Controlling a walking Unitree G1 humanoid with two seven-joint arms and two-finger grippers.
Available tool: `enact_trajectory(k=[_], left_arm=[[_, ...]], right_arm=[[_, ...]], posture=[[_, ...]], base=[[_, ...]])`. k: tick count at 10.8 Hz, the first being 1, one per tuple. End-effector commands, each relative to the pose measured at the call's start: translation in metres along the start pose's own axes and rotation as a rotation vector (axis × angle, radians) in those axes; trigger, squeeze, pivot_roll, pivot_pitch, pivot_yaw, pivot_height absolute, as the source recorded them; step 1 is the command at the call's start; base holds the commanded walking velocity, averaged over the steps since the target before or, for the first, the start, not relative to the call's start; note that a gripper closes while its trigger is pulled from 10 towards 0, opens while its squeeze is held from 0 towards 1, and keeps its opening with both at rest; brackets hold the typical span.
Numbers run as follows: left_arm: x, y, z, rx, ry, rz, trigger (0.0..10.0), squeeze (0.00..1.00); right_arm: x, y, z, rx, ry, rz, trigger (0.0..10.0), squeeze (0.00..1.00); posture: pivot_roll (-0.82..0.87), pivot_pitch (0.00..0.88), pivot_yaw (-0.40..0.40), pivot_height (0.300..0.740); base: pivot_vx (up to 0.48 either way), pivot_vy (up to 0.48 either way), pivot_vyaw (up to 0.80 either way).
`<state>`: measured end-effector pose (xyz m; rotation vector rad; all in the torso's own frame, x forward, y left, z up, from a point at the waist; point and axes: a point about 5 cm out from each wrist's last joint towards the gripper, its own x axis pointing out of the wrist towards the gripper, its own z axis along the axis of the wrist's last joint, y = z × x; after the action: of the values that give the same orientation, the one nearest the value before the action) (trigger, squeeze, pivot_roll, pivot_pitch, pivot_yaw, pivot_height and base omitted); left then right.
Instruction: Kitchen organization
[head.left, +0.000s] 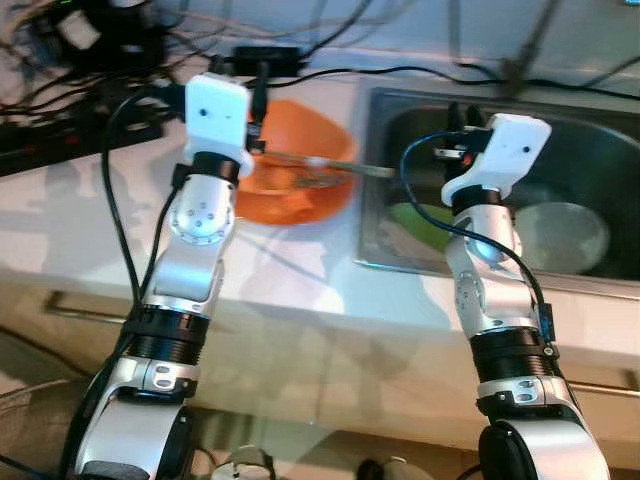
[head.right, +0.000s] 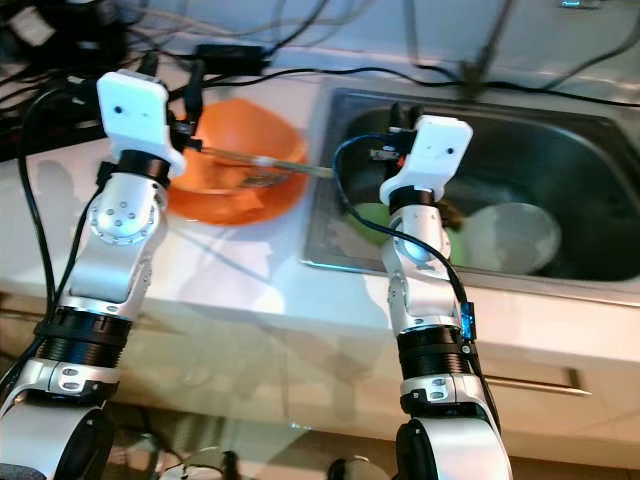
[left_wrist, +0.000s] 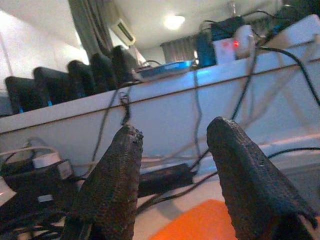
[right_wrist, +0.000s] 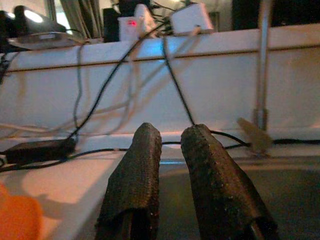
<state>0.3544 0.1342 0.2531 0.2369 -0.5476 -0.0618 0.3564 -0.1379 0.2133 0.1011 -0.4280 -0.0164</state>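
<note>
An orange bowl (head.left: 300, 180) sits on the white worktop (head.left: 290, 280) just beside the steel sink (head.left: 590, 130), with a metal utensil (head.left: 320, 166) lying across it, its handle reaching over the sink's rim. In the basin lie a green item (head.right: 368, 218) and a pale round dish (head.right: 515, 235). The left claw (left_wrist: 175, 175) hangs above the bowl's far edge, its two black fingers spread well apart and holding nothing. The right claw (right_wrist: 172, 175) hovers over the sink's far-left part, its fingers drawn close with only a narrow gap, nothing between them. Black cables (head.left: 120, 60) and a power brick (left_wrist: 165, 177) crowd the worktop's back against the wall.
</note>
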Motion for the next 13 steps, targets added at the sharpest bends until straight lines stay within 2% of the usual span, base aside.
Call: enact_trajectory(k=[1,6,13], left_arm=[[0.001,-0.002,0.001,0.003,-0.005,-0.001,10.0,0.0],[0.003,0.0,0.003,0.007,-0.006,0.014,10.0,0.0],[0.003,0.01,0.0,0.017,0.013,0.045,10.0,0.0]], right_arm=[[-0.002,-0.003,-0.003,-0.001,0.018,-0.006,10.0,0.0],[-0.002,-0.002,-0.003,-0.004,0.025,0.0,10.0,0.0],[-0.001,0.0,-0.003,-0.018,0.041,0.02,10.0,0.0]], posture=[[0.15,0.063,-0.009,0.74],[0.15,0.081,-0.013,0.74],[0.14,0.096,-0.025,0.74]], base=[[0.0,-0.368,0.0],[0.0,-0.37,0.0],[0.0,0.0,0.0]])
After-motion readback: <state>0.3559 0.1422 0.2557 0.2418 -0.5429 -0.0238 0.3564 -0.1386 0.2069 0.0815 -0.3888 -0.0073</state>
